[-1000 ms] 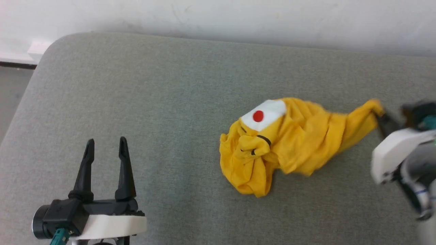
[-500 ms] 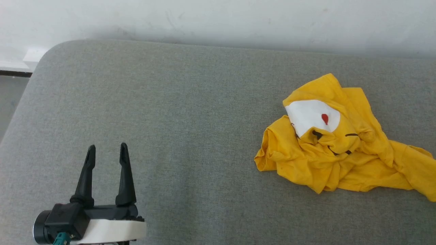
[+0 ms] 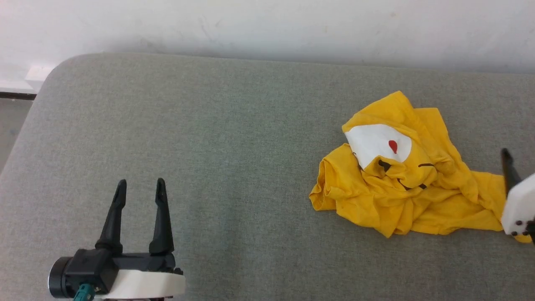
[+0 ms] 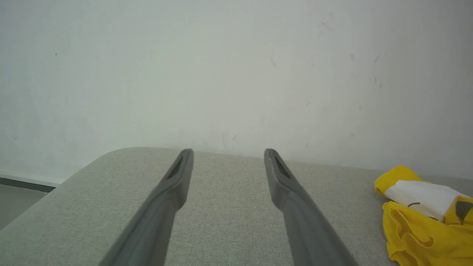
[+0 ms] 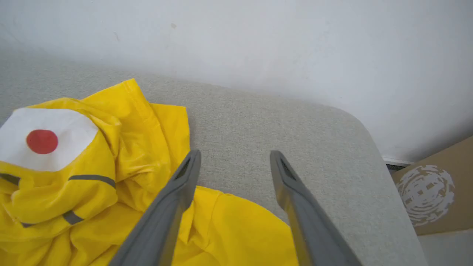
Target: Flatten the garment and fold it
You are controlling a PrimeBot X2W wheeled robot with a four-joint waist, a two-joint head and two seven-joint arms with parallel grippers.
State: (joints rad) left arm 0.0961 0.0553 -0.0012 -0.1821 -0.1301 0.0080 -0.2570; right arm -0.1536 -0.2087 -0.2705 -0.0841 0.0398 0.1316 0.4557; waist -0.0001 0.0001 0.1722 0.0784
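Note:
The garment (image 3: 401,184) is a bright yellow T-shirt lying crumpled on the right half of the grey cushion, its white patch (image 3: 376,144) with the red spot facing up. In the right wrist view my right gripper (image 5: 235,155) stands open with nothing between its fingers, hovering over the garment's (image 5: 111,166) right part. One of its dark fingers (image 3: 508,167) and its white housing enter the head view at the right edge. My left gripper (image 3: 141,186) is open and holds nothing at the lower left, well away from the shirt. The left wrist view shows the left gripper (image 4: 229,152) and the garment (image 4: 417,225) far right.
The grey upholstered cushion (image 3: 209,138) has rounded far corners and a white wall directly behind it. Floor shows past its left edge (image 3: 10,121). A brown cardboard box (image 5: 436,192) stands beyond the cushion's right end.
The right gripper, shut on a garment corner a second ago, has let go and now stands open. The shirt was dragged right and lies in a new heap. The camera shifted slightly.

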